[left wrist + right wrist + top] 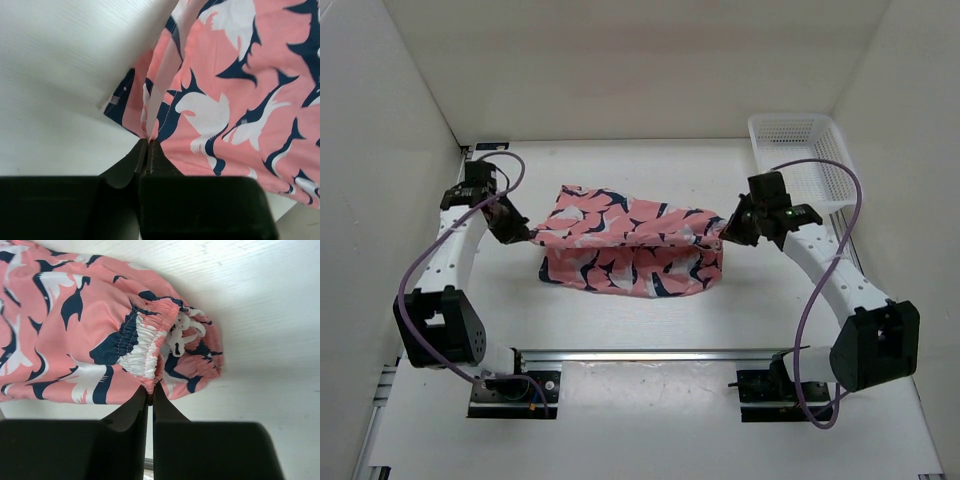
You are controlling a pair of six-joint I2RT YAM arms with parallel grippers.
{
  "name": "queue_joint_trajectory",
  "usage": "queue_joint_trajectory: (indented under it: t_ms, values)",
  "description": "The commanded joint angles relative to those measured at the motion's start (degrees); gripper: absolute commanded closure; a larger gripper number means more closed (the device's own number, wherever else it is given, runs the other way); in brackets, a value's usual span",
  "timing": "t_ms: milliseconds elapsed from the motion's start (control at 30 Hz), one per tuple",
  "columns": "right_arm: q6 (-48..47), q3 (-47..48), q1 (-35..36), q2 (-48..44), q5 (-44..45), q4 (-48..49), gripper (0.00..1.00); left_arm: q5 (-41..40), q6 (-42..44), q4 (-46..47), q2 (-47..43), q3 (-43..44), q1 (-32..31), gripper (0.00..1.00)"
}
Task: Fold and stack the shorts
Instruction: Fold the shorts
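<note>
I hold the coral-pink, whale-printed fabric shorts [630,245] over the middle of the white table [620,325], left gripper [148,143] clamped on a hem, right gripper [151,391] clamped on the elastic waistband [145,347]: mid-fold, I judge. Their long axis runs left-right, waistband rightward, lower half seemingly resting on the table. Next, both grippers should carry the held edge over evenly.

White table [630,330] under even light, plain white walls [640,70] boxing it in on three sides, metal rail [650,354] along the near edge.
</note>
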Motion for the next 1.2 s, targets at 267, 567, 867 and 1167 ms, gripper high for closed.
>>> queue_joint_trajectory:
  t_ms: [267, 567, 867, 1167]
  values:
    - [-3.38, -16.21, -4.16, -0.02, -0.13, 1.72, 0.68, -0.64, -1.57, 3.85, 5.40, -14.33, -3.24, 0.57]
    - [-4.17, -16.22, -4.68, 3.92, -4.70, 4.52, 0.25, -2.65, -1.05, 2.44, 5.57, -7.91, -3.24, 0.52]
    - [-1.89, -17.89, -4.68, 13.15, -10.34, 12.52, 0.49, -4.42, -1.05, 3.05, 7.68, -9.40, -3.24, 0.60]
    - [-4.52, -18.42, -4.16, 10.97, -3.48, 10.07, 1.00, -2.13, 0.10, 5.34, 9.79, -13.44, -4.29, 0.49]
